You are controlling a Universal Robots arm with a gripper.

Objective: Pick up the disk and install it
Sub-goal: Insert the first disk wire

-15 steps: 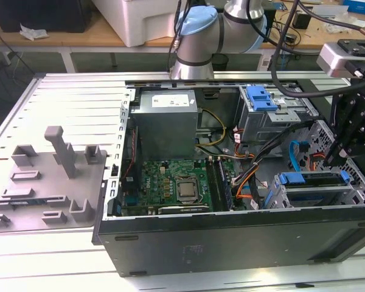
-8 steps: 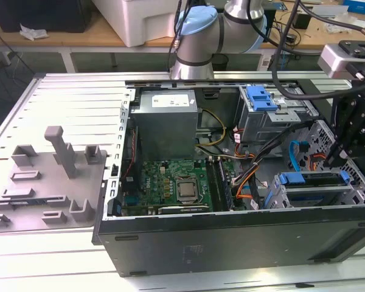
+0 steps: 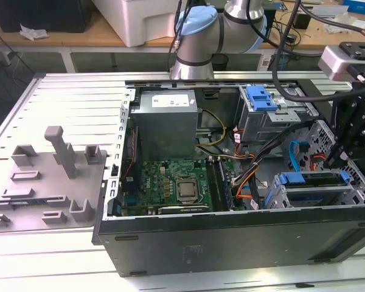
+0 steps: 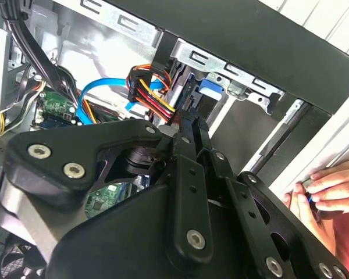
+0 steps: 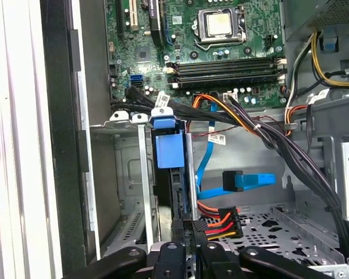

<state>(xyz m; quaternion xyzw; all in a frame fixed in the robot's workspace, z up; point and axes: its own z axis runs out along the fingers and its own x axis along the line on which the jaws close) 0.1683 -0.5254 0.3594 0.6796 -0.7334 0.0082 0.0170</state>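
Disk (image 5: 167, 152) sits partway in the drive cage (image 5: 131, 168), gripper (image 5: 187, 235) at its near end; tilt it and you risk jamming it or snagging those cables (image 5: 218, 224).

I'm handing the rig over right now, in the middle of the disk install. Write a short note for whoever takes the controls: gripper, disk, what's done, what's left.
Gripper: at the top of the drive cage, at the end of the disk that faces away from the motherboard. Fingers are closed or nearly so; whether they grip the disk cannot be judged.
Disk: in a slot of the drive cage, with its blue carrier end toward the motherboard.
Done: the disk is picked up and in the cage.
Left: full seating is not confirmed.
Caution: a person's hands are beyond the case's outer edge in the second wrist view.
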